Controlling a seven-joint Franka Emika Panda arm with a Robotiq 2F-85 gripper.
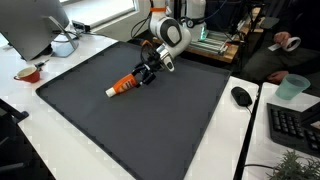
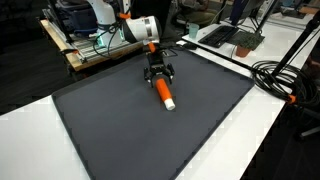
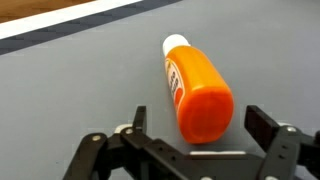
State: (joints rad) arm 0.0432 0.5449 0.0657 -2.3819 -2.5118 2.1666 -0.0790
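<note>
Hand (image 3: 200, 122), fingers (image 3: 262, 125) apart, orange bottle (image 3: 192, 85) between them

There's the orange bottle (image 3: 195, 85), white cap (image 3: 175, 43) on, lying flat on its side on the dark worktop (image 3: 80, 90), base toward my hand (image 3: 198, 120), cap pointing away.

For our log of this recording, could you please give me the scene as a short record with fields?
Object: orange bottle, white cap, lying on its side
Gripper: gripper open, low over the bottle's base end, a finger on each side with gaps showing in the wrist view
Cap direction: pointing away from the gripper
Surface: dark mat
Off the mat: computer mouse, keyboard
</note>
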